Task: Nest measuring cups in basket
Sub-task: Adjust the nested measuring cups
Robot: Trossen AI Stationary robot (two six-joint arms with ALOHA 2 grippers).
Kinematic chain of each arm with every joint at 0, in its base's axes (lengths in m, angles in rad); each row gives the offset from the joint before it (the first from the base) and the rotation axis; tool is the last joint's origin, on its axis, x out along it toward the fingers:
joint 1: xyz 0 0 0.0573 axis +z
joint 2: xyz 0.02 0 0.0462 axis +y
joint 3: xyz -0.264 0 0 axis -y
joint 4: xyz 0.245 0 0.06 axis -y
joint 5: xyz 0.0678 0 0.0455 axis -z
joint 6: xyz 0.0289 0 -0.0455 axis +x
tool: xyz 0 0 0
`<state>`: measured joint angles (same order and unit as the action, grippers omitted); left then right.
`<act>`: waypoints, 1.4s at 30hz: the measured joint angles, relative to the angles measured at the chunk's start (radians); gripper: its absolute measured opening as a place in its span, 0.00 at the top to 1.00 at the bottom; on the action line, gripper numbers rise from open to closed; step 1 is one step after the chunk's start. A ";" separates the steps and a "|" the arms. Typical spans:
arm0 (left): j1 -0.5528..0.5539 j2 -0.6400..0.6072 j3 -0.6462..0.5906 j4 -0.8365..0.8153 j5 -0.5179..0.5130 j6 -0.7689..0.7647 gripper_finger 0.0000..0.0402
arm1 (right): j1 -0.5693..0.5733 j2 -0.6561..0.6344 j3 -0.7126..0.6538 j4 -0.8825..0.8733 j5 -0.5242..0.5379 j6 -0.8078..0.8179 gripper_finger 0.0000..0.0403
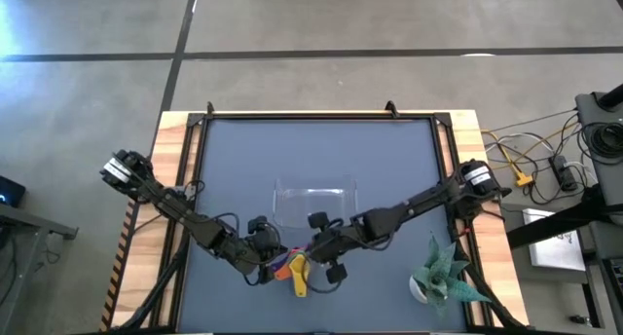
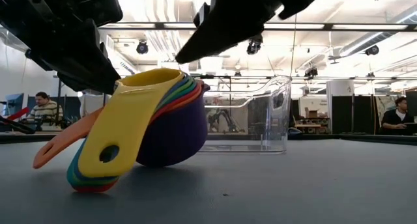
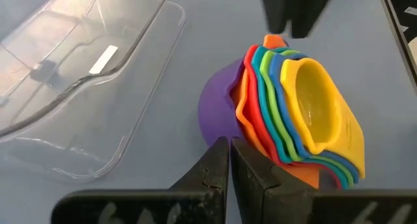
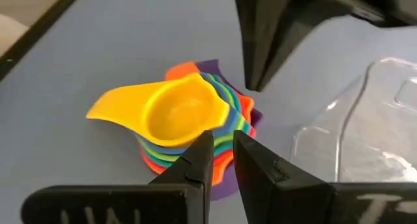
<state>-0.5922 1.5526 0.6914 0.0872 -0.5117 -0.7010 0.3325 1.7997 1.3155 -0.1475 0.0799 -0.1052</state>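
Note:
The measuring cups (image 1: 292,269) sit nested in one stack, yellow innermost and purple outermost. The stack (image 2: 150,126) lies tilted on the table, on the purple cup's bottom and the handles' ends (image 2: 91,178). The clear basket (image 1: 316,204) stands just beyond it, toward the far edge, with nothing in it. My left gripper (image 3: 230,149) is shut, its tips low beside the purple cup's wall (image 3: 215,113). My right gripper (image 4: 223,142) is open by a narrow gap, just over the stack's rims (image 4: 225,129) from the other side. My left gripper's shut fingertips (image 3: 221,152) stand right at the purple cup's outer wall, coming slanting down from the table's left; whether they touch it I cannot tell. My right gripper's fingertips (image 4: 203,142) hang over the near rims of the stack; whether they touch I cannot tell.
A potted green plant (image 1: 443,277) stands near the table's right near corner. Open blue table surface lies left of the stack and beyond the basket (image 3: 78,74). In the low view, people sit at desks in the room behind (image 2: 45,108) (image 2: 397,116).

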 joint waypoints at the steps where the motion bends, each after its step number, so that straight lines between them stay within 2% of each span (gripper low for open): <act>1: 0.000 -0.001 0.000 0.000 0.000 0.000 1.00 | -0.006 0.001 -0.003 0.001 0.000 0.000 0.89; 8: 0.000 -0.024 0.000 -0.016 -0.001 0.001 1.00 | -0.020 0.001 -0.012 0.054 -0.030 -0.001 0.89; 13: 0.000 -0.046 0.000 -0.022 -0.026 0.009 1.00 | -0.018 0.001 -0.060 0.228 -0.141 0.000 0.89; 21: -0.007 -0.069 0.000 -0.023 -0.047 0.038 1.00 | -0.039 0.002 -0.187 0.428 -0.141 0.044 0.89; 34: -0.007 -0.086 0.000 -0.010 -0.047 0.037 1.00 | -0.073 0.003 -0.258 0.436 -0.090 0.105 0.89; 42: -0.008 -0.106 0.000 -0.105 -0.047 -0.021 1.00 | -0.075 -0.019 -0.257 0.428 -0.080 0.088 0.89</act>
<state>-0.5999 1.4467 0.6918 -0.0180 -0.5588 -0.7222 0.2578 1.7806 1.0580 0.2804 0.0002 -0.0175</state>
